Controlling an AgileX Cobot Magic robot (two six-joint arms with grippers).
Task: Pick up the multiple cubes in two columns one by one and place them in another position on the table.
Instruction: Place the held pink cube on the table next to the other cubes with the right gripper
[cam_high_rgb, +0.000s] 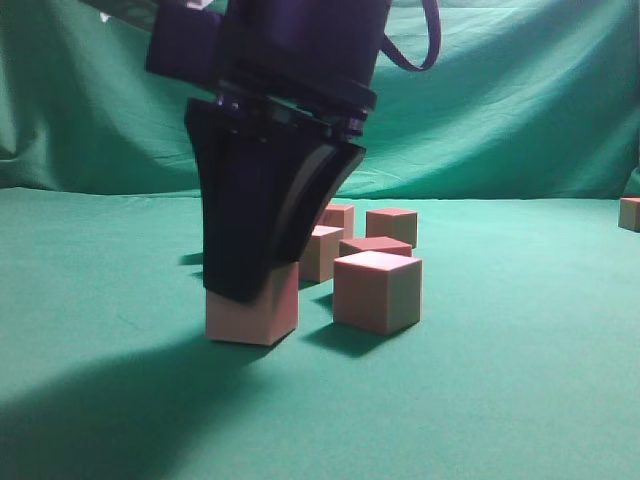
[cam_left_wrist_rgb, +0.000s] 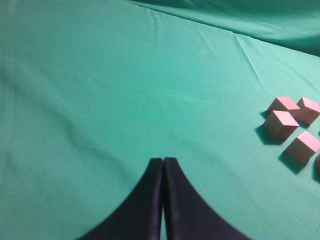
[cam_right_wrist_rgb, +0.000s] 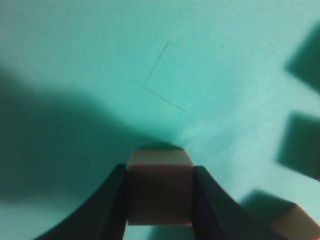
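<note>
Nearest the exterior camera, one cube (cam_high_rgb: 252, 310) is clamped between the jaws of the right gripper (cam_high_rgb: 245, 285), its base at or just above the green tabletop (cam_high_rgb: 500, 400). Other cubes (cam_high_rgb: 377, 290) are grouped just beside it. A straight lift is advised, so neighbours are not knocked. The left gripper (cam_left_wrist_rgb: 163, 161) is held closed and empty, well apart.
</note>
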